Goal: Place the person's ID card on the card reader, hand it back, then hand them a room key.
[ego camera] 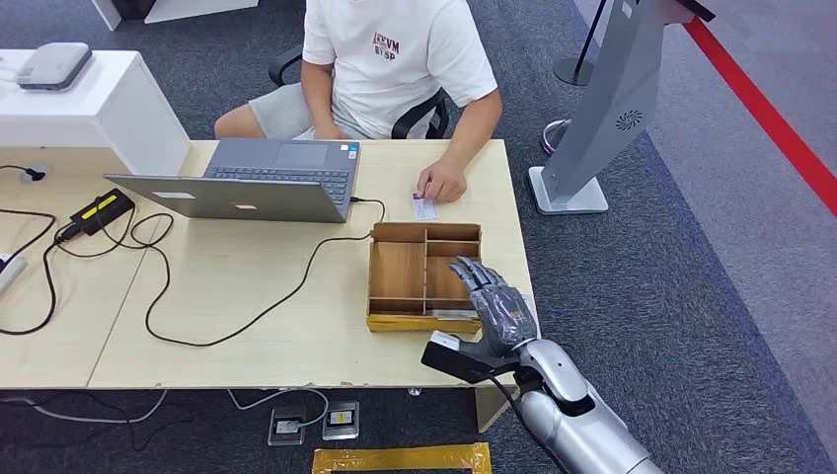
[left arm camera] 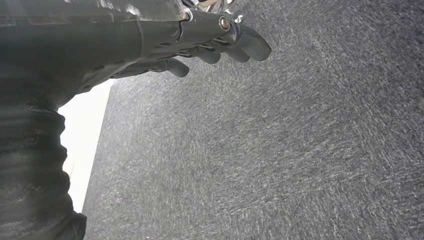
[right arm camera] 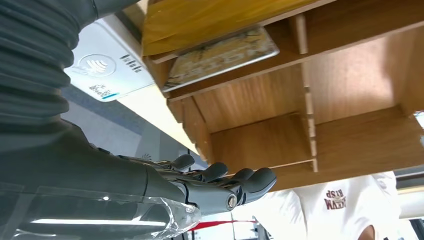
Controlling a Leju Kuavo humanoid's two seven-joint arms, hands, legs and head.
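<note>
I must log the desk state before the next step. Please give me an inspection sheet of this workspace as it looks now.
Surface: pale wooden desk, mostly bare near its front edge.
Job's things: ID card on the desk under the person's hand; wooden tray with compartments, a card in its narrow front slot; white card reader beside the tray.
Clutter: open laptop; black power adapter.
Hands: right hand open, over the tray's right side, holding nothing; left hand hangs over the carpet, fingers partly curled, empty.
Cables: black cable loops across the desk to the laptop.
Surroundings: seated person; grey kiosk stand; red floor line; white side table.
</note>
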